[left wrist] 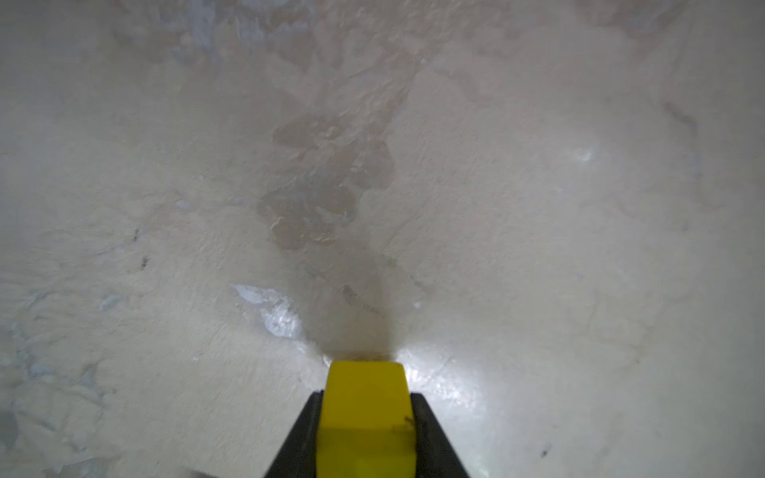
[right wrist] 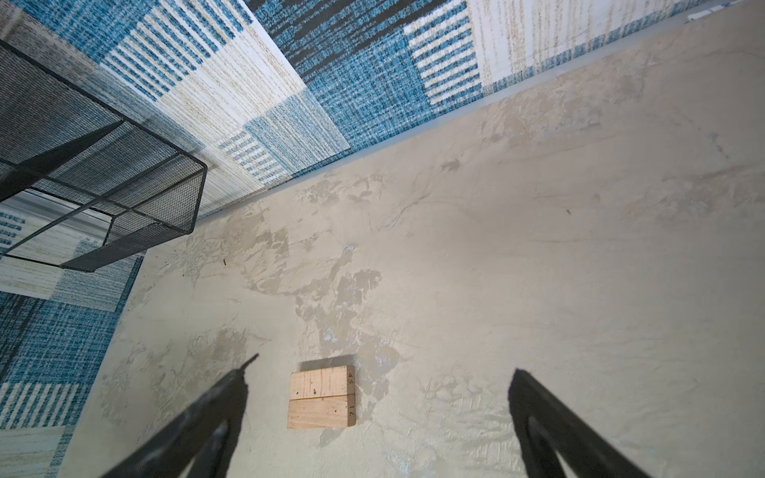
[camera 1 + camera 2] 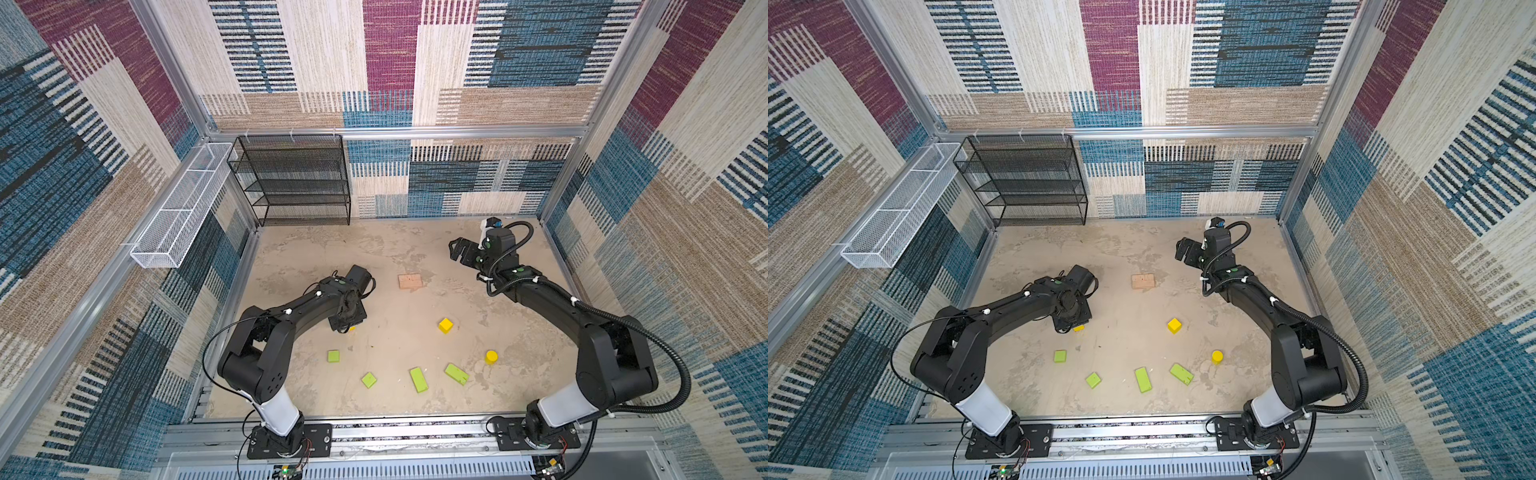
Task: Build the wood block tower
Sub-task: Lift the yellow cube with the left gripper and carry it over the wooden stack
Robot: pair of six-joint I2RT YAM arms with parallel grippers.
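Left tool [image 1: 366,395] clamped on yellow cube [image 1: 364,434], right tool [image 2: 384,366] wide near tan bars [image 2: 322,397], mottled beige tabletop [image 3: 395,249], patchwork walls [image 3: 390,62]

Seeing only a sliver of the yellow cube [image 3: 352,328] in both top views, poking from under the left wrist housing [image 3: 347,309]; finding the left pincer [image 1: 366,395] hidden there. Losing the cube's near part and the pincer finger bases off the left wrist view's edge. Losing the right pincer [image 2: 385,366] finger bases and part of the black mesh shelf [image 2: 95,165] off the right wrist view's edge.
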